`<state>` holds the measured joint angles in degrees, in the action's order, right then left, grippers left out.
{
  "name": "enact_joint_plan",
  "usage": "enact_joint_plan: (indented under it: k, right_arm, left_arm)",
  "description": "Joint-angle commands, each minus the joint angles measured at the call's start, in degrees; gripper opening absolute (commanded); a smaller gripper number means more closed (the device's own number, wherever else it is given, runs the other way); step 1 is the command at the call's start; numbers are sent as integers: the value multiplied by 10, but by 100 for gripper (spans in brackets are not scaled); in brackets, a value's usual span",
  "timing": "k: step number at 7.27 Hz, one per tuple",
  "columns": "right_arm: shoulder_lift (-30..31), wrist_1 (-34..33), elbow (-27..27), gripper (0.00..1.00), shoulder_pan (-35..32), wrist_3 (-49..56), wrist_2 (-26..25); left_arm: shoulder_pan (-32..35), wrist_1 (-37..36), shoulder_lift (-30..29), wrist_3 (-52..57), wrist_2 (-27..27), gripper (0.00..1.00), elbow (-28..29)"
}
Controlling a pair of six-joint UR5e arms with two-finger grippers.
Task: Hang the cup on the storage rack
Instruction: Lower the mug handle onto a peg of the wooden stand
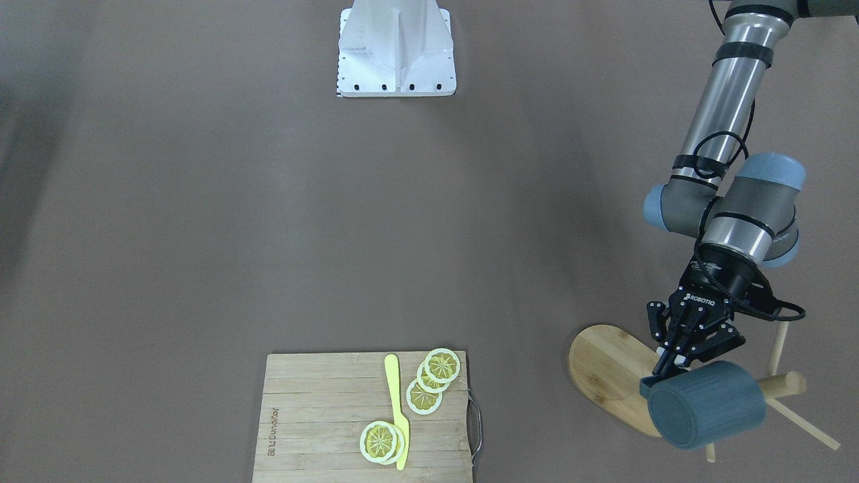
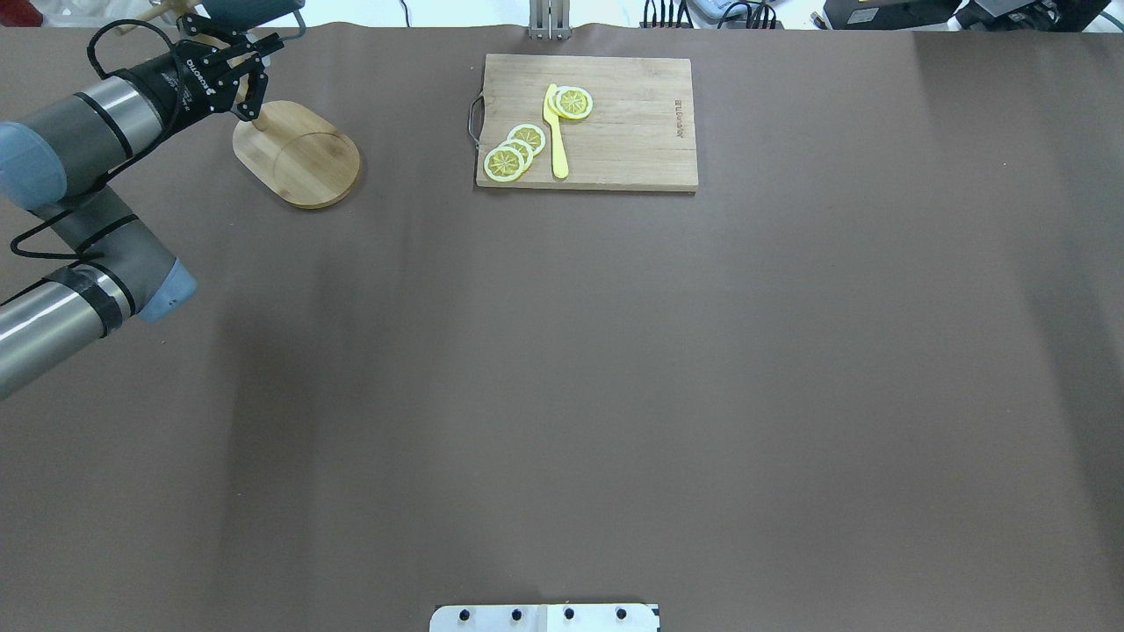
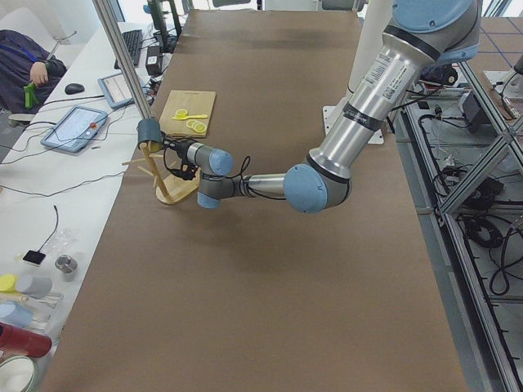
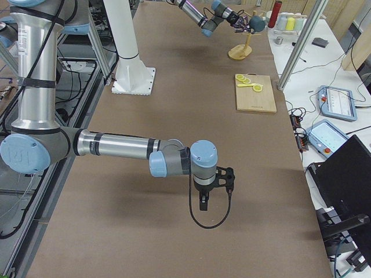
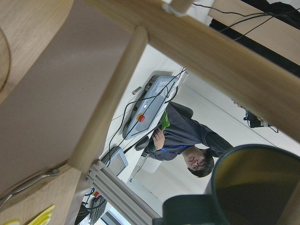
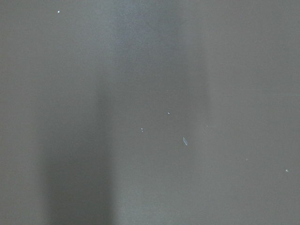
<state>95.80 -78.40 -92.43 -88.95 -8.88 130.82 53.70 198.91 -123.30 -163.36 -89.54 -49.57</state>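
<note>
The dark slate-blue cup (image 1: pixel 708 412) lies on its side in the air, held by its handle in my left gripper (image 1: pixel 671 365), which is shut on it. It hangs over the bamboo storage rack (image 1: pixel 607 376), right beside the post and pegs (image 1: pixel 778 386). In the left wrist view the cup's yellow-green inside (image 5: pixel 258 187) is at the lower right, with the rack's dowels (image 5: pixel 108 103) crossing close in front. In the overhead view the cup (image 2: pixel 255 10) is at the top edge, above the rack's base (image 2: pixel 299 154). My right gripper (image 4: pixel 204 202) hangs low over bare table; I cannot tell whether it is open.
A slatted wooden cutting board (image 1: pixel 322 416) with lemon slices (image 1: pixel 439 367) and a yellow knife (image 1: pixel 397 409) lies near the table's far edge, also in the overhead view (image 2: pixel 632 123). The robot's white base plate (image 1: pixel 396 47) stands at the near edge. A person sits beyond the table end.
</note>
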Motion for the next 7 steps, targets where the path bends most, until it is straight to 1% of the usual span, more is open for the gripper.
enact_joint_plan:
  k: [1, 4, 5, 6, 7]
  right_arm:
    - [0, 0, 0, 100, 0, 0, 0]
    - [-1, 0, -1, 100, 0, 0, 0]
    - [-1, 0, -1, 100, 0, 0, 0]
    - [-1, 0, -1, 100, 0, 0, 0]
    - [-1, 0, -1, 100, 0, -1, 0]
  left_arm:
    - [-1, 41, 1, 0, 1, 0, 30]
    - [-2, 41, 2, 1, 4, 0, 31]
    - [-3, 41, 2, 1, 4, 14, 32]
    - [-4, 41, 1, 1, 5, 99, 32]
    - [-4, 41, 2, 2, 5, 99, 32]
